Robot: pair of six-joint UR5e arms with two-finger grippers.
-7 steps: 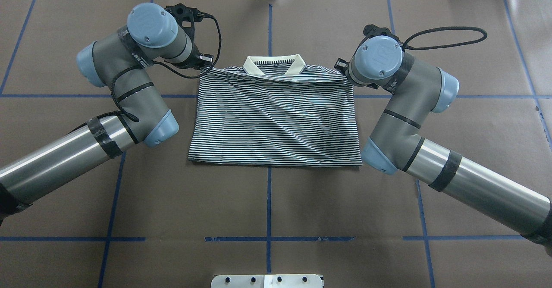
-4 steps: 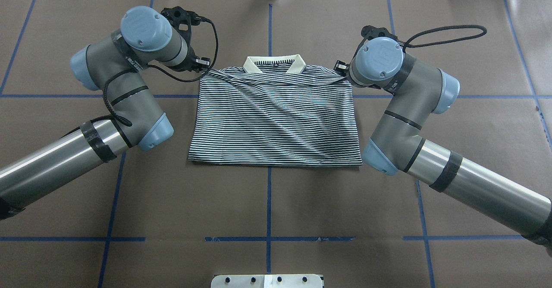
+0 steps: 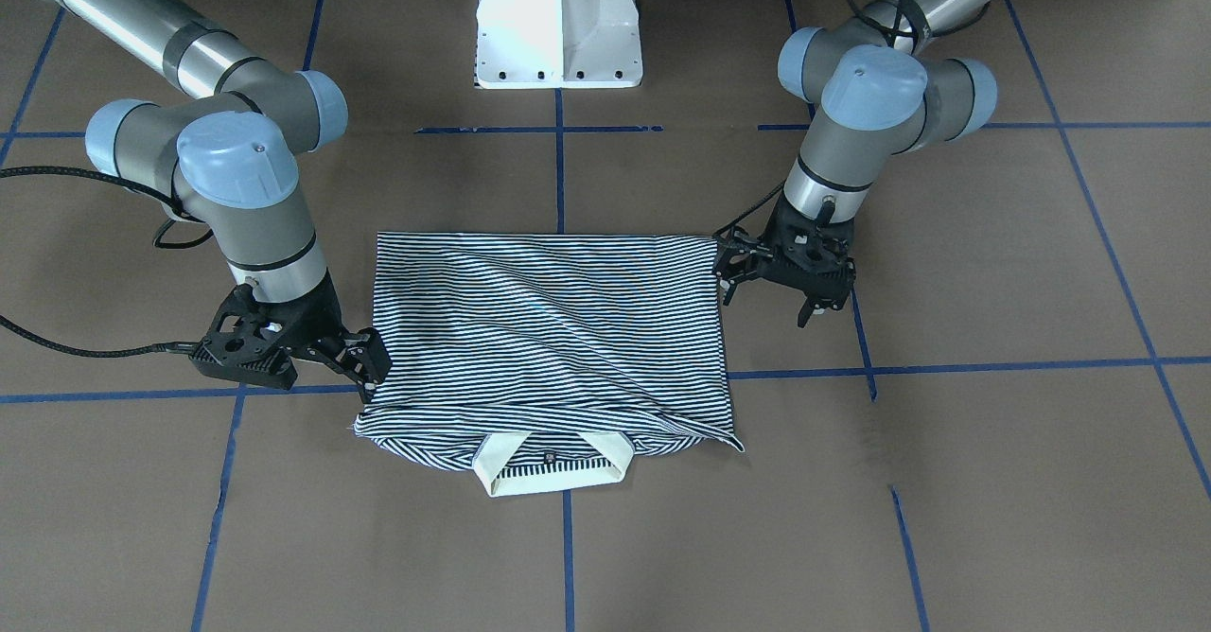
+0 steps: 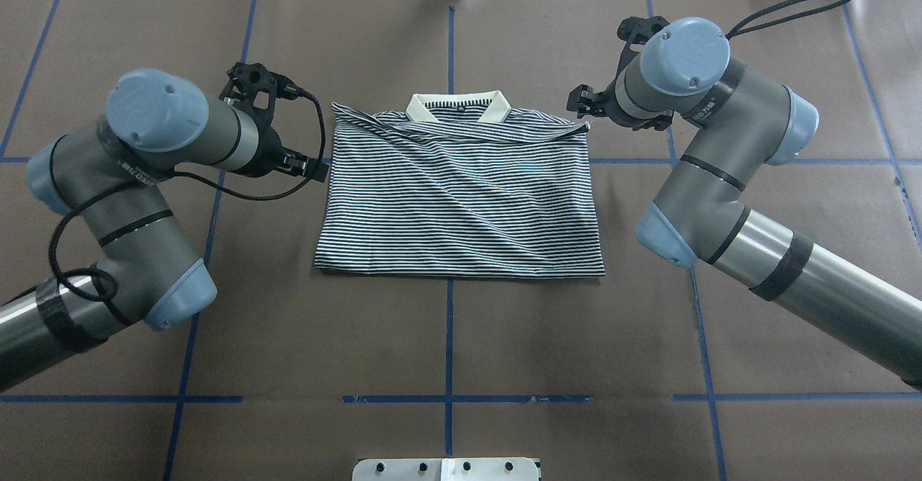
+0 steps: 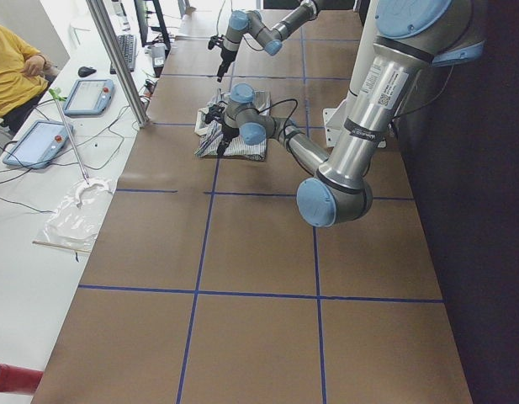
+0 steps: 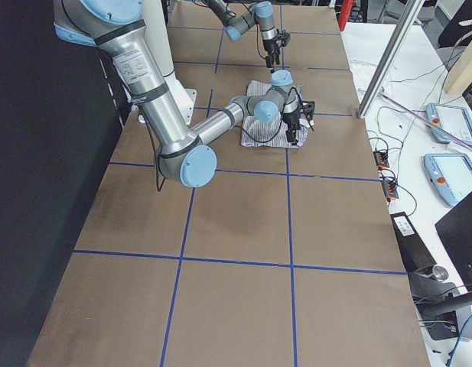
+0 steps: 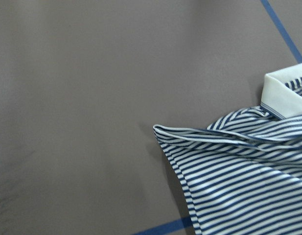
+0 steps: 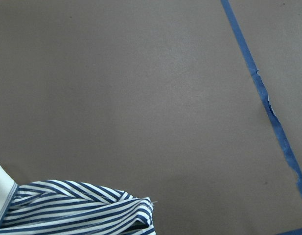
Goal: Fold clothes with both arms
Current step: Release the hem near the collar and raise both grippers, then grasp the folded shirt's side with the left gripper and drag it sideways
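Left gripper (image 4: pixel 319 171) and right gripper (image 4: pixel 579 101) both empty, jaws wide open. Pinch shirt (image 4: pixel 461 200) side edges through all layers, lift evenly off counter (image 4: pixel 446 337).

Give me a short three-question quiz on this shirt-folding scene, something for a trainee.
1. True or false: the left arm's black two-finger tool is gripping the navy-and-white striped polo shirt.
2. The shirt's plain cream collar lies: A) toward the white pedestal base; B) away from it.
3. Fill in: the brown table cover is marked with lines of blue ____.
Key: 1 false; 2 B; 3 tape.
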